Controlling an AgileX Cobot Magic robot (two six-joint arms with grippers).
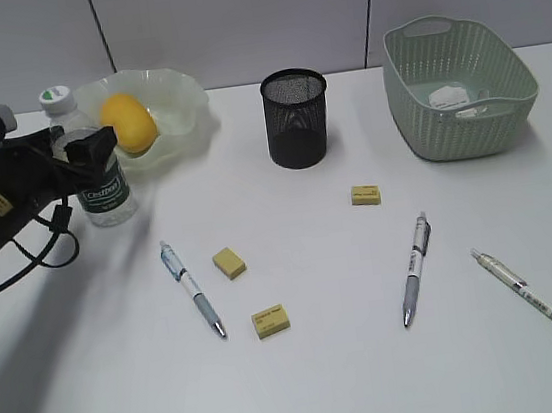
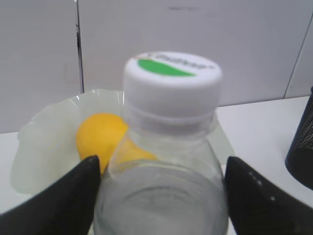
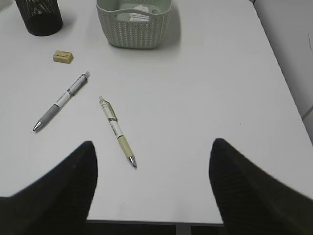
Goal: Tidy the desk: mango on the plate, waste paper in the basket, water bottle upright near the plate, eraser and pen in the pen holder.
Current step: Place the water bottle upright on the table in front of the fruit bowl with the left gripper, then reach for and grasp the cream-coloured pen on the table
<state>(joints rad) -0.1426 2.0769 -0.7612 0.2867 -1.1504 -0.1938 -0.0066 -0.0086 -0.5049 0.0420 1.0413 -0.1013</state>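
White desk (image 1: 328, 381) under grey wall panels. Left pincer (image 2: 161, 196) straddles the upright water bottle (image 2: 166, 161), a finger at either side; firm grip or releasing, can't tell. Behind the bottle the mango (image 1: 128, 122) sits on the plate (image 1: 181, 87). A careless retreat could tip the bottle into the dish. Right pincer (image 3: 151, 191) hangs wide and empty above a pen (image 3: 117, 131).

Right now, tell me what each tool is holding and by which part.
Left tool brackets the upright water bottle at its body below the shoulder; firm grip or releasing, can't tell. Right tool is open, holding nothing.
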